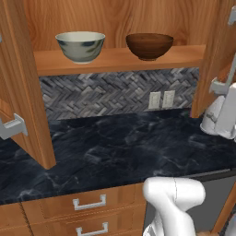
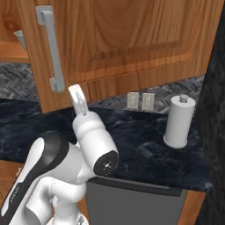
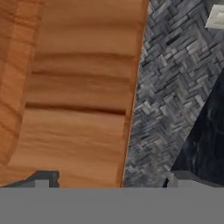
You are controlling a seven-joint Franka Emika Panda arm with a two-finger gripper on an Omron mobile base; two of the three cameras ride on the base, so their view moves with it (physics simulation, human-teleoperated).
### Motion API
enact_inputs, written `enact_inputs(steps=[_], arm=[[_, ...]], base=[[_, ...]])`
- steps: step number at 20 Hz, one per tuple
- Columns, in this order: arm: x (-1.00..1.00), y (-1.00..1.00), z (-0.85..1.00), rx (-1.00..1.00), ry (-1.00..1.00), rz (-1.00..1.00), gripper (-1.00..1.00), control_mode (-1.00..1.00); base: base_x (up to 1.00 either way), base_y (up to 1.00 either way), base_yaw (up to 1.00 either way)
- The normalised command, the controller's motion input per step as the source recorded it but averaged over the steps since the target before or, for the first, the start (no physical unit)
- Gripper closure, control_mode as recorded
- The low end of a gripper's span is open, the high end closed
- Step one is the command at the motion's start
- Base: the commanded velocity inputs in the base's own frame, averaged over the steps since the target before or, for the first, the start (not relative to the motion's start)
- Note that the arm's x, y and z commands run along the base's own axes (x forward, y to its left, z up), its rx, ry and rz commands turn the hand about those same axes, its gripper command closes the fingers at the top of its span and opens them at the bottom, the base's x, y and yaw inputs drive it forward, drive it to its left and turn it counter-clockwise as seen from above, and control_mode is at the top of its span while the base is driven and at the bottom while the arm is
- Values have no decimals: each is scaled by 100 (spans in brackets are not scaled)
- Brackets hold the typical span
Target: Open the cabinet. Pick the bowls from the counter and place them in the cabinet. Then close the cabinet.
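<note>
Black counter [image 1: 115,143] bare but for paper towel roll; both bowls [image 1: 80,46] on cabinet [image 1: 120,59] shelf; gripper [image 3: 111,179] spread beside door edge.

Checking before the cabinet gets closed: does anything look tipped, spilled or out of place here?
Nothing stands out. The cream-green bowl and the wooden bowl both sit upright and apart on the cabinet shelf. The counter shows no spill, and the paper towel roll stands upright. Both cabinet doors hang open.
</note>
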Motion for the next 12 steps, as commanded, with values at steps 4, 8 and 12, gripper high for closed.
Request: enact_inputs(steps=[4, 8, 12], arm=[[100, 16, 0, 0, 1, -11, -100, -100], [100, 17, 0, 0, 8, -19, -100, -100], [97, 15, 0, 0, 19, -28, -100, -100]], base=[[0, 0, 0], [0, 0, 0], [0, 0, 0]])
